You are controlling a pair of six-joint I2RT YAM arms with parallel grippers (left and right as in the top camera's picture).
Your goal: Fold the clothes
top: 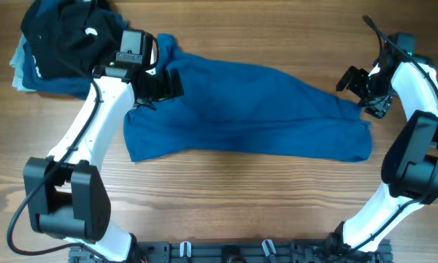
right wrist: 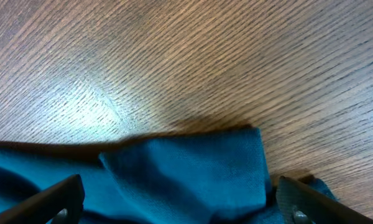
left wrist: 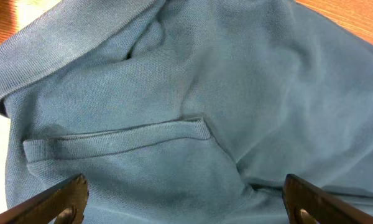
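Wooden tabletop (top: 226,197) is carrying everything; clock directions are being read from overhead, with 6 o'clock at the arms' bases. Nearest, toward 6 o'clock, bare wood is showing between the two arms.

Past it, the clothes (top: 248,109), one plain mid-blue shirt, are lying spread across the middle, reaching from about 9 o'clock to 3 o'clock. The near edge is running fairly straight. The far edge is sloping down toward 3 o'clock.

The left end effector (top: 171,84) is hovering over the 9 o'clock end of the clothes, its fingers standing wide apart and gripping nothing. Its wrist camera is looking down on the ribbed collar (left wrist: 25,68) and a stitched band (left wrist: 112,140), both lying rumpled between the fingertips.

The right end effector (top: 361,93) is hanging at the 3 o'clock end, just by the far corner, its fingers likewise spread wide and holding nothing. Its wrist camera is showing that corner (right wrist: 193,174) lying on the wood between the fingertips. Whether either end effector is touching the cloth I cannot tell.

Farthest, at about 10 o'clock, a pile (top: 62,44) of darker garments is sitting, black over navy, just beside the collar end and partly behind the left arm.
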